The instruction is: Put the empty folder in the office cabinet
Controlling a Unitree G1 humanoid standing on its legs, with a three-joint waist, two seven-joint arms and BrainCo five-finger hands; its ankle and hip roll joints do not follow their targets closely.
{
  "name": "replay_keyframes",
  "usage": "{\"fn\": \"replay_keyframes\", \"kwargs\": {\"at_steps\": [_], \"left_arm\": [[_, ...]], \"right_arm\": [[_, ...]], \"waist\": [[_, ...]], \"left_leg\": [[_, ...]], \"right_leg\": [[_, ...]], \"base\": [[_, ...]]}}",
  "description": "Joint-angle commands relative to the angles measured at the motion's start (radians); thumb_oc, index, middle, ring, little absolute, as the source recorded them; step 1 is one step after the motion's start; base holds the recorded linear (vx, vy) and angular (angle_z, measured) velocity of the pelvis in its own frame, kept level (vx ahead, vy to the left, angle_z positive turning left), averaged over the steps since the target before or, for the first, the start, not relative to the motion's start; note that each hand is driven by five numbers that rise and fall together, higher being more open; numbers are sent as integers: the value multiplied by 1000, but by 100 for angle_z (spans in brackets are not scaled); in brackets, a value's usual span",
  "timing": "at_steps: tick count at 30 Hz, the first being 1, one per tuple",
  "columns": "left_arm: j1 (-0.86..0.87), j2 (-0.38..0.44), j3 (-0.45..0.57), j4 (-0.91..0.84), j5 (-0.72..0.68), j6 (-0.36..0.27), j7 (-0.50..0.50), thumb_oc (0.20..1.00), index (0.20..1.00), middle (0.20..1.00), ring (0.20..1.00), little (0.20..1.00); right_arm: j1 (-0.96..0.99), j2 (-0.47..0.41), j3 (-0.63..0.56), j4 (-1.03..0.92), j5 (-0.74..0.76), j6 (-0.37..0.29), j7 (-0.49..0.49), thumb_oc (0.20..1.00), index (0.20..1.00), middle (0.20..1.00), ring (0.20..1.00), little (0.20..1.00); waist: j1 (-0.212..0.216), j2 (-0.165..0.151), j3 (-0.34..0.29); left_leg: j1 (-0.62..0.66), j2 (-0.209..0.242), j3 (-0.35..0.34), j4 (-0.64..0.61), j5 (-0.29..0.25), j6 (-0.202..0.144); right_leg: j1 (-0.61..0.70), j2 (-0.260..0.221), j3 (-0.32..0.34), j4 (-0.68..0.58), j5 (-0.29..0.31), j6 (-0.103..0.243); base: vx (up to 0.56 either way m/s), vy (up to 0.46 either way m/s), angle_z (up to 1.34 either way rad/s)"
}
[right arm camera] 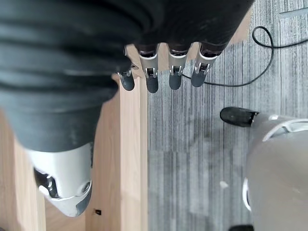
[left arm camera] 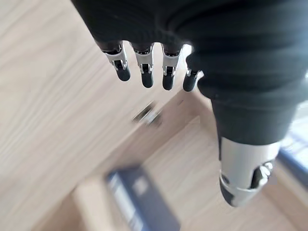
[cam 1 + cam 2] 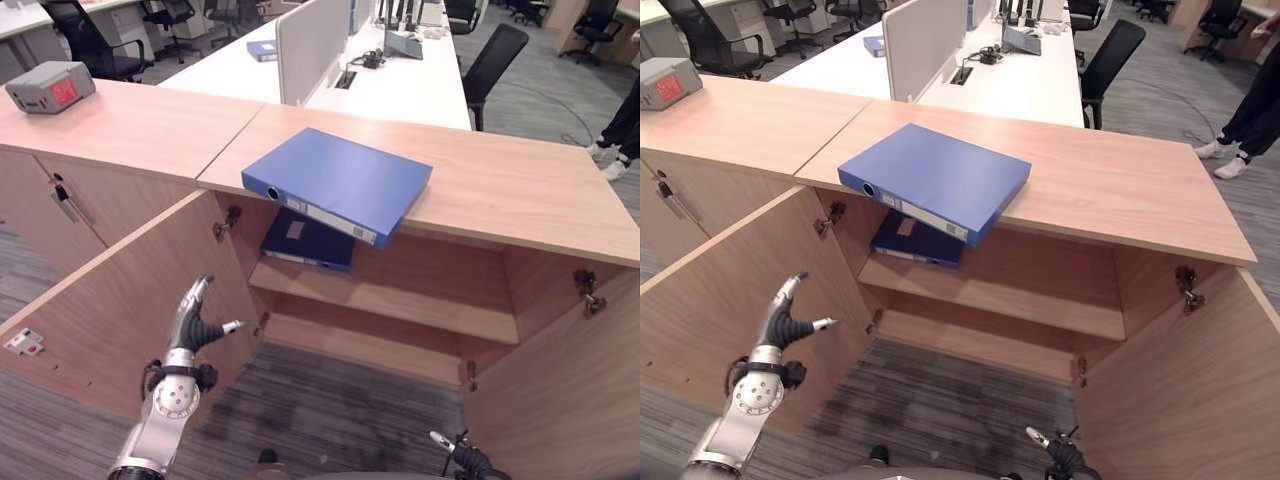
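Looking down from my head, the blue folder (image 3: pixel 337 183) lies flat on the cabinet top (image 3: pixel 520 190), its spine corner jutting past the front edge above the open compartment. Under it, on the upper shelf (image 3: pixel 400 298) inside the cabinet, a darker blue folder (image 3: pixel 306 243) lies flat at the left end. Both doors stand swung out: the left door (image 3: pixel 110 310) beside my left hand, the right door (image 3: pixel 560 390) at the other side. A grey box with a red face (image 3: pixel 50 86) sits on the neighbouring cabinet top, well apart from the folder, and a person's legs and shoes (image 3: pixel 1240 120) show at the far right on the carpet.

My left hand (image 3: pixel 197 325) is raised in front of the open compartment, near the left door's inner face, touching nothing, fingers relaxed and loosely spread with the thumb sticking out sideways. Its wrist view shows what the head views do not: those fingers (image 2: pixel 147 72) hanging straight in a row, the thumb apart, and past them the door hinge (image 2: pixel 148 115) and the dark folder on the shelf.

My right hand (image 3: pixel 452 447) sits low at the bottom edge, holding nothing. Its wrist view shows the fingers (image 1: pixel 152 77) straight and slack, pointing down at the carpet (image 1: pixel 202 144) beside the right door's edge.
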Motion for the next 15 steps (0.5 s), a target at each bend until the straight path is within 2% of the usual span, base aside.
{"fn": "replay_keyframes", "kwargs": {"at_steps": [1,3,9,12,15], "left_arm": [[-93,39,18,-47,79,-58,58,1000,1000,1000,1000,1000],[-140,115,30,-136,177,-63,84,1000,1000,1000,1000,1000],[-192,150,30,-150,245,-41,122,1000,1000,1000,1000,1000],[-352,236,-52,-124,329,-22,120,1000,1000,1000,1000,1000],[-397,244,-80,-105,326,-20,116,1000,1000,1000,1000,1000]], "right_arm": [[-70,13,3,2,-10,-37,-9,1000,1000,1000,1000,1000],[-62,15,24,8,-6,-34,6,1000,1000,1000,1000,1000],[-66,18,32,17,-8,-39,3,1000,1000,1000,1000,1000],[-63,7,64,28,-20,-35,14,1000,1000,1000,1000,1000],[-68,6,65,32,-20,-35,13,1000,1000,1000,1000,1000]], "waist": [[10,2,45],[-4,10,38],[-17,15,34],[-53,27,24],[-60,29,23]], "left_leg": [[38,-46,57,12,-135,12],[51,-41,66,12,-139,6],[58,-39,70,12,-140,3],[68,-38,78,12,-142,1],[70,-38,80,12,-143,1]], "right_leg": [[14,-39,4,37,-94,52],[20,-37,5,30,-93,54],[22,-34,10,28,-94,53],[23,-29,23,28,-95,52],[20,-28,28,33,-97,52]], "base": [[14,-42,-2],[33,-57,-2],[19,-17,-3],[20,2,-4],[7,9,-6]]}}
